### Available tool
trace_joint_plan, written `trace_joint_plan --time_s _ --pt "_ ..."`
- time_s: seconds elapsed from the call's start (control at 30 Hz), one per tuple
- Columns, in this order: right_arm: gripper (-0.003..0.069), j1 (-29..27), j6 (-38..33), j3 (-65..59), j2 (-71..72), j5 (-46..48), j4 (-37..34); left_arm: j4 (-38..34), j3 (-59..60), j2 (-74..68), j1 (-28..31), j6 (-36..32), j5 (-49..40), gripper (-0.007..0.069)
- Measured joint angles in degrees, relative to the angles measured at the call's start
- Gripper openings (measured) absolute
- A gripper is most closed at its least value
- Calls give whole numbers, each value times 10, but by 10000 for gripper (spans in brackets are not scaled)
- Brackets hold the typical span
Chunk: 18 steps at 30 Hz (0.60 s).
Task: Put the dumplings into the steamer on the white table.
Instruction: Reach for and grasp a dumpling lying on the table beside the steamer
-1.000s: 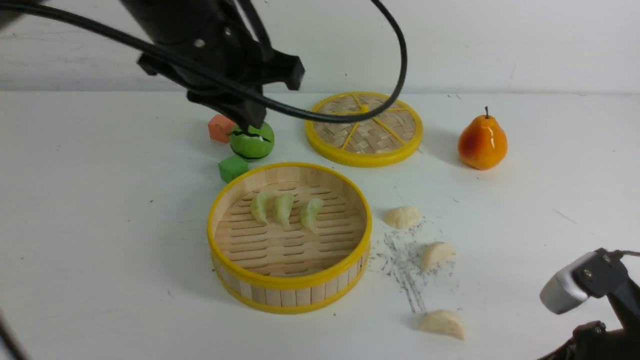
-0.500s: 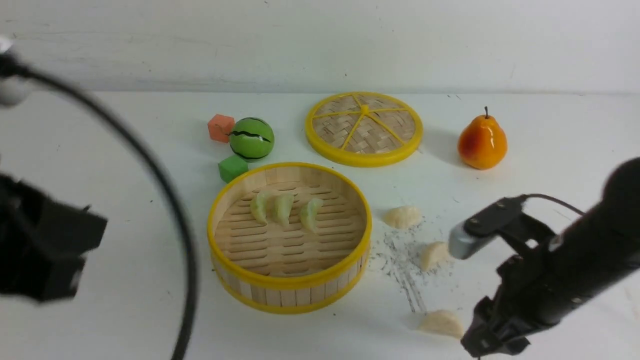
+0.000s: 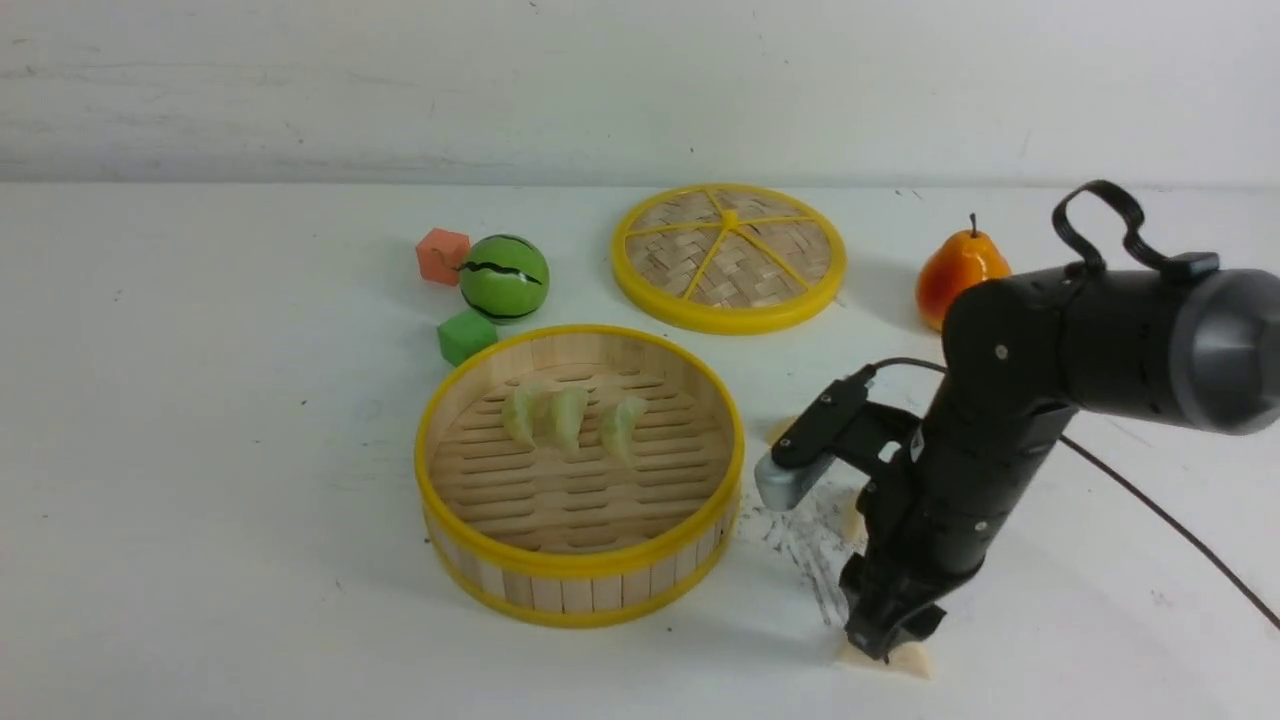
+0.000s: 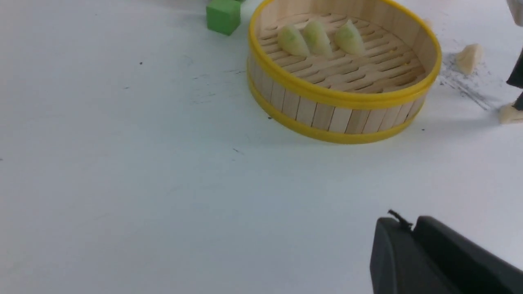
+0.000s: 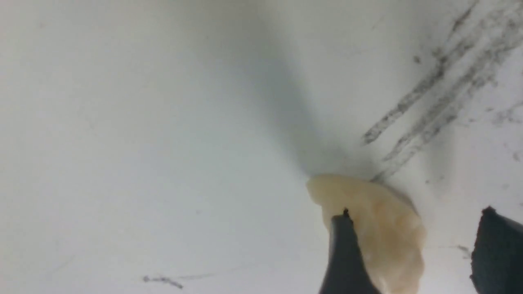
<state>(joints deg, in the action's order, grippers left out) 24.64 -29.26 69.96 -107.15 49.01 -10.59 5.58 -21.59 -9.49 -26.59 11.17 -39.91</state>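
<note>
Right gripper (image 5: 414,230) spread, holding nothing, above near pale dumpling (image 5: 378,228). Dumpling on table (image 3: 640,675), right of steamer (image 3: 577,565), toward robot; its long axis seems roughly crosswise to jaw gap. Right arm nearer; left gripper's (image 4: 408,224) state unclear to me.

My right gripper (image 3: 895,640) is black; the dumpling (image 5: 392,237) just beneath it is cream. To the left of my hand: bamboo steamer (image 3: 580,567) tan, slatted, yellow rims; three dumplings (image 3: 567,418) inside it pale green. Beyond my hand: woven lid (image 3: 728,315) tan, yellow spokes; pear (image 3: 955,270) orange, reddish patch.
</note>
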Motion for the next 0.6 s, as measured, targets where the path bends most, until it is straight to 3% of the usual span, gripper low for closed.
trace_joint_plan --time_s 0.2,0.6 --pt "160 0 0 2 -13 11 -59 21 1 1 0 8 33 55" --pt "159 0 26 4 -16 38 -89 23 1 1 0 8 33 59"
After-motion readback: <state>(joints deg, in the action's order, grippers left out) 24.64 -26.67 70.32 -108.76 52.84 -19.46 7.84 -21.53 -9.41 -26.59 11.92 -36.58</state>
